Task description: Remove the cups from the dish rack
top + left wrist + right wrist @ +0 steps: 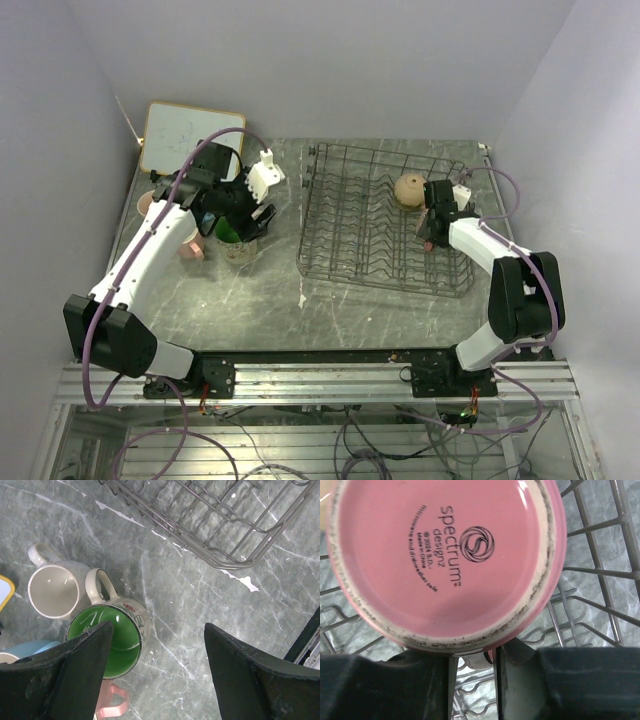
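Observation:
In the right wrist view a pink cup (445,555) lies bottom-up toward me in the dish rack (600,572). My right gripper (474,680) is shut on its handle, which sits between the narrow jaws. From above, this gripper (430,240) is over the right part of the dish rack (340,240), and a tan cup (410,188) lies just behind it. My left gripper (157,675) hangs open over the table with nothing between its fingers. Beside it stand a beige cup with green inside (102,640), a cream-white cup (52,590), a light blue cup (25,647) and a pale pink cup (112,702).
A framed whiteboard (190,135) leans at the back left behind the set-down cups (190,245). Walls close in on the left, back and right. The rack's near corner (225,560) lies right of the left gripper, with marble tabletop (260,300) in front.

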